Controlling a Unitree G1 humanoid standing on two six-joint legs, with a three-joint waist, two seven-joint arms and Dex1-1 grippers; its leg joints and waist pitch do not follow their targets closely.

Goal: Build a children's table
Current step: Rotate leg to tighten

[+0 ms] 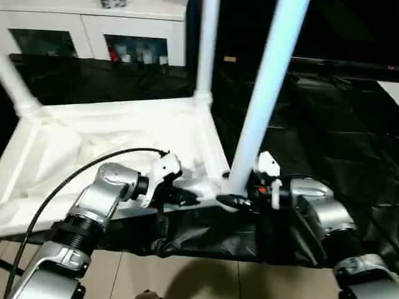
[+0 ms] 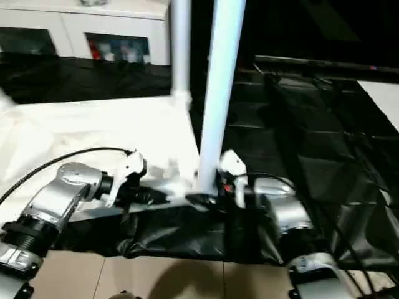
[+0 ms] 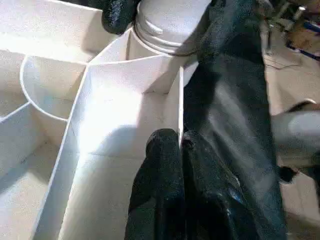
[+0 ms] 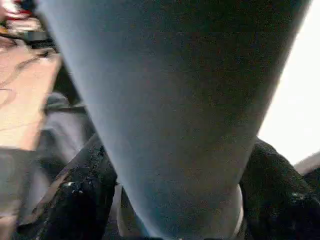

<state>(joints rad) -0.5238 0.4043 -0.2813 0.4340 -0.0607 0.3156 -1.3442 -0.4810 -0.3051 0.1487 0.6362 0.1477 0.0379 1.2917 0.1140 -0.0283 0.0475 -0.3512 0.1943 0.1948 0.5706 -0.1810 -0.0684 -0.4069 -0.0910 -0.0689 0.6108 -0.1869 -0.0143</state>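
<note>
Inverted children's table (image 1: 124, 134) lying top-down on the black-covered work table (image 1: 336, 131), its near edge at the work table's near edge. Two legs already stand in corner sockets: a far-right leg (image 1: 207, 43) and a far-left leg (image 1: 15, 87). The near-right leg (image 1: 265, 93) rises tilted from its socket, with the right gripper (image 1: 240, 200) at its flared base; in the right wrist view the black fingers (image 4: 75, 200) stand apart on either side of the tube, apparently gripping it, though contact cannot be confirmed. The left gripper (image 3: 177, 190), fingers pressed together, pinches the thin near rim wall of the tabletop just beside that socket.

Risks, as judged: the leaning leg may be cross-seated, so further pushing or twisting could jam it or let it spring out and topple. If the narrow pinch on the rim slips, the light tabletop could turn or slide off the near edge. The loose, wrinkled black covering may shift underneath.

Surroundings: white cabinets (image 1: 93, 28) with glass doors behind the work table; pale tiled floor (image 1: 187, 277) below its near edge
</note>
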